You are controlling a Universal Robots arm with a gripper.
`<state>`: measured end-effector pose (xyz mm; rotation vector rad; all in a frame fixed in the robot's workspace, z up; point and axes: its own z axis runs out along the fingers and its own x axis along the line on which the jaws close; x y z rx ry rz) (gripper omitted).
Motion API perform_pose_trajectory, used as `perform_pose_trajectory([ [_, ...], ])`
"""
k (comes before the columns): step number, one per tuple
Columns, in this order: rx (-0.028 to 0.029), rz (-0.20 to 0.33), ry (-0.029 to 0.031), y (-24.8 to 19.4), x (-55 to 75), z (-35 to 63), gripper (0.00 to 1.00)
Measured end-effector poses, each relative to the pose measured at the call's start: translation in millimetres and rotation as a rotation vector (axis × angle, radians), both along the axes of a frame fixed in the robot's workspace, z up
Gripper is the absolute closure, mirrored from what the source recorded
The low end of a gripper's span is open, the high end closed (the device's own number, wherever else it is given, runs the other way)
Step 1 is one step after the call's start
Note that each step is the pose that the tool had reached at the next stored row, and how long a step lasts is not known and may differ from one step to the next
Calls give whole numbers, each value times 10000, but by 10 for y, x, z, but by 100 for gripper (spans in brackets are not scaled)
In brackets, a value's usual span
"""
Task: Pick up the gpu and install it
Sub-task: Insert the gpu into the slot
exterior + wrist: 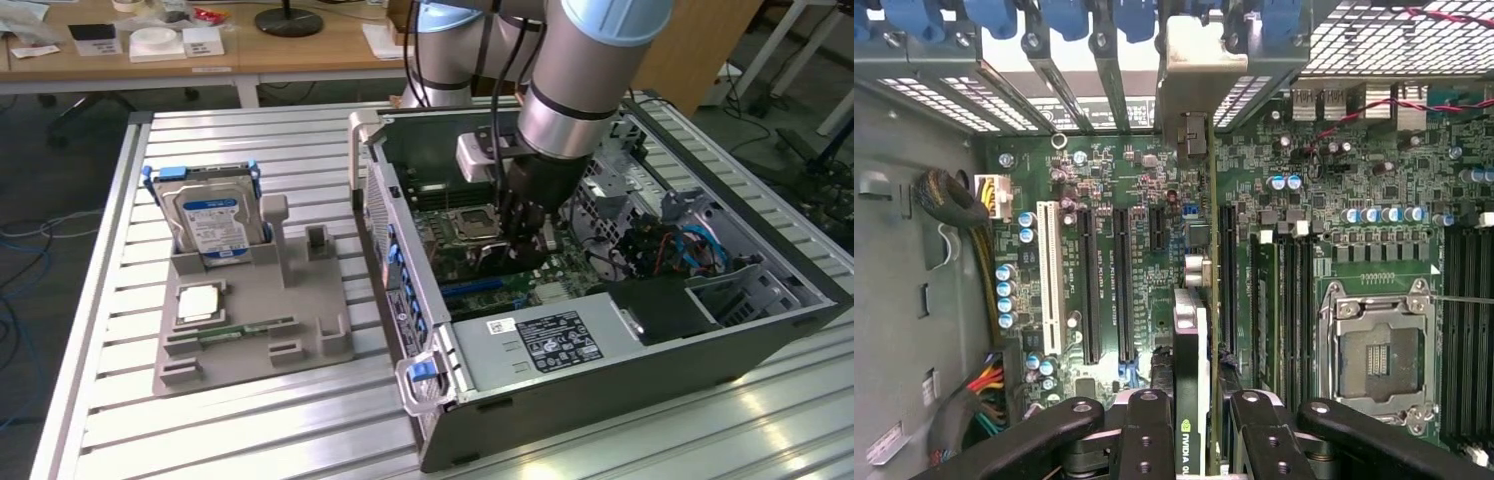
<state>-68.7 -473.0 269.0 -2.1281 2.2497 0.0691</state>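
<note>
The arm (587,90) hangs down into the open computer case (601,410), which lies on its side at the exterior view's right on the slatted metal tabletop (160,430). The jaws are clamped on the gpu (1190,360), one on each flat face, with the card standing on edge between them. In the wrist view you can read an NVIDIA label on it.

The card runs along the motherboard (1124,170), beside the long black slots (1089,285). The memory slots and the empty processor socket (1379,350) are on its other side. Its silvery end bracket (1199,70) sits right at the row of rear slot openings with the blue clips (1069,15). Honestly can't tell whether the card's lower edge is actually down in a slot.

Over at the exterior view's left, well apart from the case, there's a gray holder (267,345). It carries the hard drive (214,225) standing upright, a processor chip (200,300) lying flat, and a memory stick (247,330) just beside that.
</note>
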Motion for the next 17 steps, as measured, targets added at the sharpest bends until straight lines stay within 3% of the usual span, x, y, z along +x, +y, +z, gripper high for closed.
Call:
perform_pose_trajectory([
  [17,-1,4,1,1,-32,-67,73],
])
